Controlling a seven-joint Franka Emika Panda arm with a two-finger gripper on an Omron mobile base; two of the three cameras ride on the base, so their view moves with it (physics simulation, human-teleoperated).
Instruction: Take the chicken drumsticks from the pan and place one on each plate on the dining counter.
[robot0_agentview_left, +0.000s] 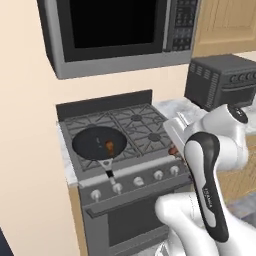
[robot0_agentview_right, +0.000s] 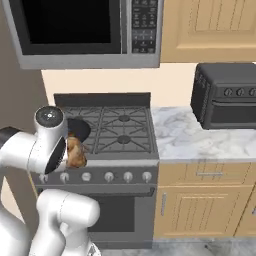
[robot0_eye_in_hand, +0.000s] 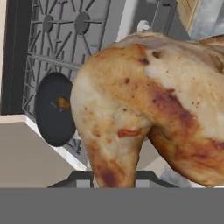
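The claw (robot0_eye_in_hand: 114, 177) is pinching one chicken drumstick (robot0_eye_in_hand: 153, 109), which hangs close before the hand camera, held above the front edge of the gas stove (robot0_agentview_left: 125, 130). In the right base view this drumstick (robot0_agentview_right: 75, 152) sits just beside the arm's wrist, over the stove's front left corner. The second drumstick (robot0_agentview_left: 110, 146) lies in the black pan (robot0_agentview_left: 95, 142) on the stove's front left burner. A toaster oven (robot0_agentview_right: 225, 95) stands on the marble tabletop (robot0_agentview_right: 190, 135) right of the stove.

My own arm (robot0_agentview_left: 210, 170) hides most of the held drumstick (robot0_agentview_right: 75, 152); in the hand view it covers the fingertips, its right side cut off.
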